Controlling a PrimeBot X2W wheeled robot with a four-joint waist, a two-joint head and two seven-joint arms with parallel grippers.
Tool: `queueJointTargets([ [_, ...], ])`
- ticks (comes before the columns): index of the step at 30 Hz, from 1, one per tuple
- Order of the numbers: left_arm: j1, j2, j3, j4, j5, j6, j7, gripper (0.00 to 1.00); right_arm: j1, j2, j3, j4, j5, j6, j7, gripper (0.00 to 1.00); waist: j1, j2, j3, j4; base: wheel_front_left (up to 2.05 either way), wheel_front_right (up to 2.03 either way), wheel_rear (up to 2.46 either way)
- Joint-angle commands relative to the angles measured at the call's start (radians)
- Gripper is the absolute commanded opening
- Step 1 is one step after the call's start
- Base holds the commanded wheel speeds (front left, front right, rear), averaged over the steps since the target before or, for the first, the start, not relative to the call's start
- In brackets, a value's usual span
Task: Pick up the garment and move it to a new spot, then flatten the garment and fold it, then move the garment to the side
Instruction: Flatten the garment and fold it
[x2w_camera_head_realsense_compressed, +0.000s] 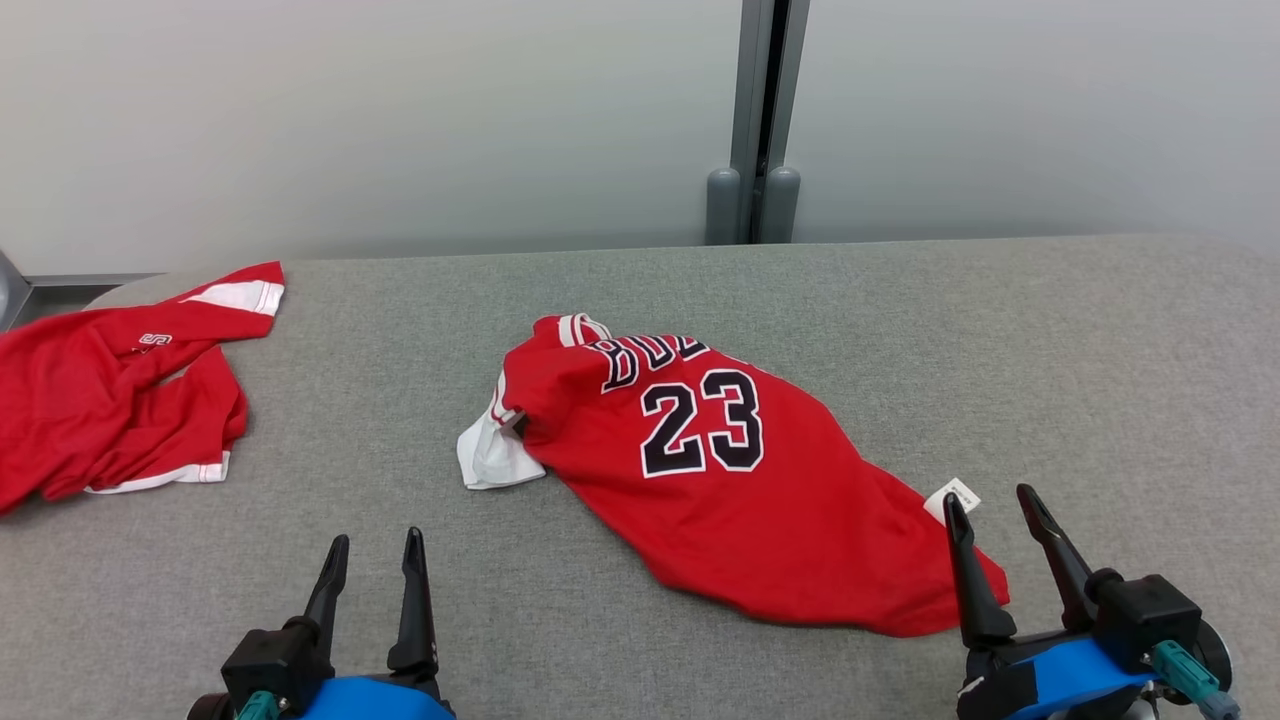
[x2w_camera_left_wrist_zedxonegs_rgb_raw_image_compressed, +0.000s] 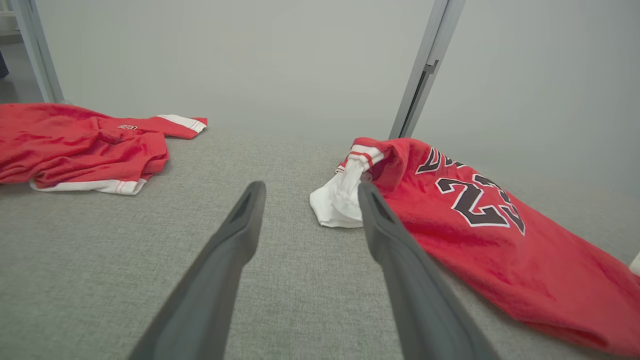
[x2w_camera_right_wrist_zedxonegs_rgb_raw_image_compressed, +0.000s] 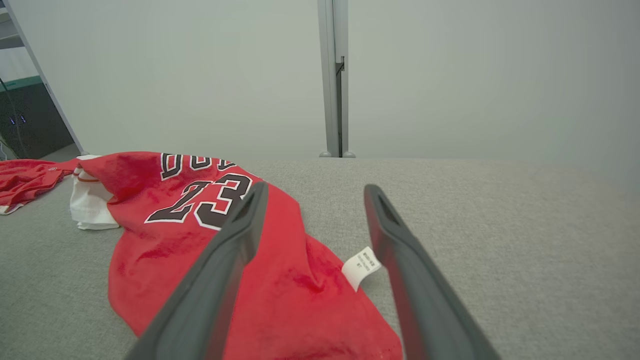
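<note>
The garment (x2w_camera_head_realsense_compressed: 720, 470) is a red jersey with a black 23, lying crumpled in the middle of the grey table (x2w_camera_head_realsense_compressed: 1100, 360), a white part (x2w_camera_head_realsense_compressed: 492, 455) bunched at its left end and a white label (x2w_camera_head_realsense_compressed: 952, 497) at its right. It also appears in the left wrist view (x2w_camera_left_wrist_zedxonegs_rgb_raw_image_compressed: 480, 225) and right wrist view (x2w_camera_right_wrist_zedxonegs_rgb_raw_image_compressed: 200, 240). My left gripper (x2w_camera_head_realsense_compressed: 373, 552) stands open at the near edge, left of the jersey, nothing between its fingers (x2w_camera_left_wrist_zedxonegs_rgb_raw_image_compressed: 235, 240). My right gripper (x2w_camera_head_realsense_compressed: 992, 507) is open too, over the jersey's near right corner beside the label (x2w_camera_right_wrist_zedxonegs_rgb_raw_image_compressed: 361, 266).
A second red garment (x2w_camera_head_realsense_compressed: 110, 390) with white trim lies crumpled at the table's far left (x2w_camera_left_wrist_zedxonegs_rgb_raw_image_compressed: 85, 145). A pale wall with a grey vertical post (x2w_camera_head_realsense_compressed: 757, 120) stands behind the table. Bare grey surface stretches to the right of the jersey.
</note>
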Motion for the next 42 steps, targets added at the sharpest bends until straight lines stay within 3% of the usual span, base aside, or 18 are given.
queueJointTargets([
  [1,0.013,-0.001,0.006,0.001,0.007,-0.006,-0.005,1.0,-0.002,-0.003,0.001,0.004,0.002,0.0,-0.001,1.0,0.0001,-0.0001,0.0,-0.001,0.0,0.0,0.0],
  [31,0.001,-0.01,0.009,0.018,0.005,-0.014,-0.005,1.0,-0.008,-0.003,-0.009,0.021,-0.013,0.0,0.0,1.0,0.0001,-0.0001,0.006,0.008,0.0,0.0,0.0],
  [42,-0.016,-0.01,0.0,0.011,0.002,-0.011,-0.005,1.0,-0.031,-0.002,-0.083,0.149,-0.05,0.0,0.0,1.0,0.0001,-0.0001,0.046,0.021,0.0,0.0,0.0],
])
